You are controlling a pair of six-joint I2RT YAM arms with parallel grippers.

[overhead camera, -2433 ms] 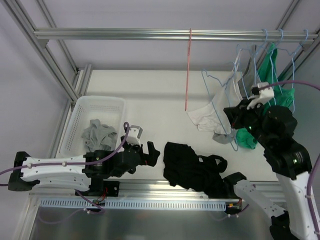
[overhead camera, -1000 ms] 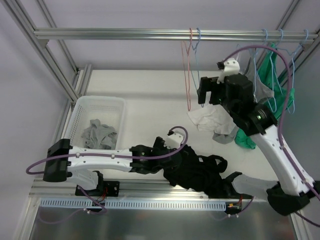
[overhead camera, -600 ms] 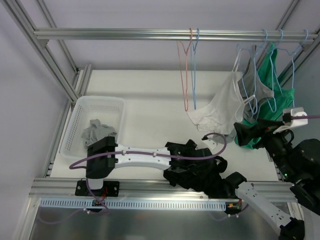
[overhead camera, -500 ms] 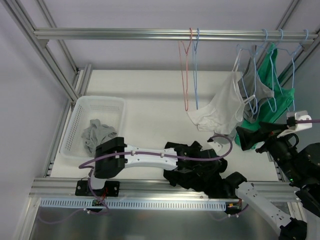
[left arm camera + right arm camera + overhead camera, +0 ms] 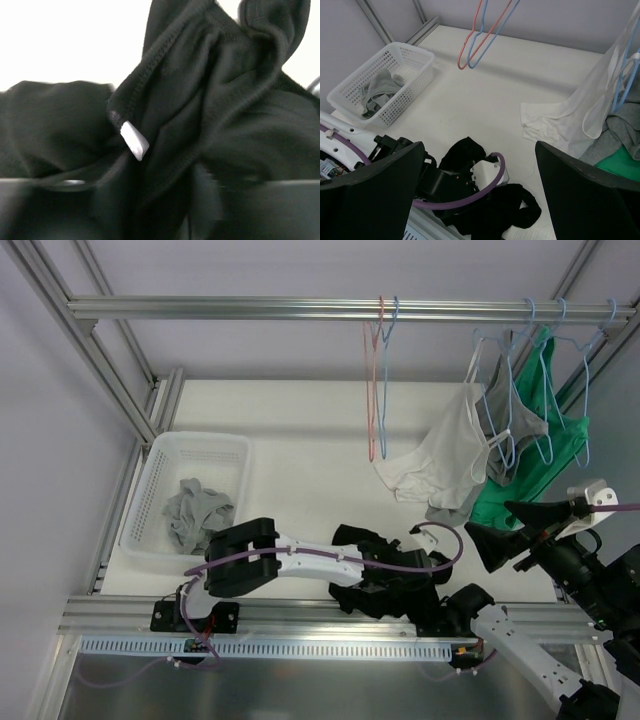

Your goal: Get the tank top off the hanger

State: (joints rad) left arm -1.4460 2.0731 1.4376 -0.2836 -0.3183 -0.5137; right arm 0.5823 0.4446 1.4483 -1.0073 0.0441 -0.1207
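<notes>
Black fabric tank top (image 5: 385, 580) heaped on tabletop (image 5: 300, 440) at 6 o'clock, free of empty wire hangers (image 5: 378, 380) at 12 o'clock. Left hand (image 5: 150, 190) buried in it, grip unclear; right hand (image 5: 510, 528) released. Next, likely: pinch firmly, lift.

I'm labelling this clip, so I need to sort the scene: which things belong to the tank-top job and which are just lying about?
Job: black tank top, heaped on the table; empty blue hanger, hung on the rail moments ago.

Lying about: red hanger; white basket with grey garment; white top, grey top, green top, all hung.
</notes>
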